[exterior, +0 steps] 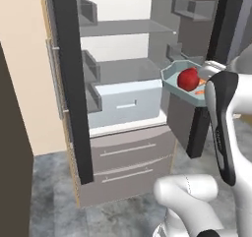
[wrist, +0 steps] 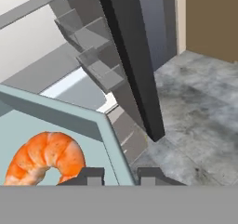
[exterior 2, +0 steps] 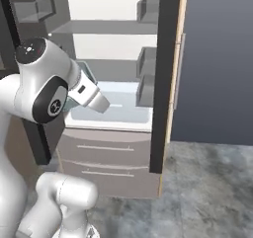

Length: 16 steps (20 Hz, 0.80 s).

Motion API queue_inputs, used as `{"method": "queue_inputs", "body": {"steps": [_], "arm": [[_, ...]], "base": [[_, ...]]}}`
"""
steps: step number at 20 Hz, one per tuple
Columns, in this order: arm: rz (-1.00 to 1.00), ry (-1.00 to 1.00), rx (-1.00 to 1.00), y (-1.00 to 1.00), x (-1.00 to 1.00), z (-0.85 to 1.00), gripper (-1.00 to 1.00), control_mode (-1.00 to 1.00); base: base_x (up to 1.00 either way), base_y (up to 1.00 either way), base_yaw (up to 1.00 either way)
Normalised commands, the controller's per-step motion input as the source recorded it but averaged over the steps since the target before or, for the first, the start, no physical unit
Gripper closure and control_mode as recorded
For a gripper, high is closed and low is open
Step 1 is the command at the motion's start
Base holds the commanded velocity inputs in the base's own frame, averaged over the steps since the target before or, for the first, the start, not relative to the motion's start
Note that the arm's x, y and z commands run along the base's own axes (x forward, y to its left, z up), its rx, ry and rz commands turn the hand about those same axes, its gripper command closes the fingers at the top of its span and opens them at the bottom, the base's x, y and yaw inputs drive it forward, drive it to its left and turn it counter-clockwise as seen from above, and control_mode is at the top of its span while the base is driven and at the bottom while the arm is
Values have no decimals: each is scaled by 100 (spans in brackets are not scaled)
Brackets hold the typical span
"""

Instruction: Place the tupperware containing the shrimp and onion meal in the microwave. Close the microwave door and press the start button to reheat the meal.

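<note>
A white robot arm with dark joints stands on a mottled grey stone-look floor in front of an open refrigerator with a pale interior.

In the left base view, the arm rises from the lower right. It holds a shallow pale blue-grey plastic tupperware tray in the air, just outside the refrigerator's right side and level with its middle shelf. Inside the tray sits 1 glossy red ball-shaped onion, with a small orange shrimp piece beside it. The wrist covers the tray's right end.

In the hand view, the gripper shows as 2 small dark finger tips at the bottom, 1 on each side of the tray's slanted rim. They grasp the rim between them. A curled orange shrimp lies on the tray floor to the left of the tips.

The refrigerator has grey shelves across its upper part and a light blue-grey drawer with a small bar handle below them. Under the drawer are 2 grey-brown freezer drawers, each with a long thin handle. 2 dark-edged doors stand swung open, 1 at each side, with grey bins on their inner faces. A tan panel stands left of the refrigerator.
</note>
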Motion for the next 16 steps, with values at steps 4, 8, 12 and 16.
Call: {"method": "queue_inputs", "body": {"steps": [4,8,12,16], "arm": [[0,0,0,0,0,0,100,100],[0,0,0,0,0,0,100,100],[0,0,0,0,0,0,100,100],[0,0,0,0,0,0,100,100]], "base": [[-33,-12,-53],[-16,-1,-68],[-1,0,-74],[0,0,-75]]}}
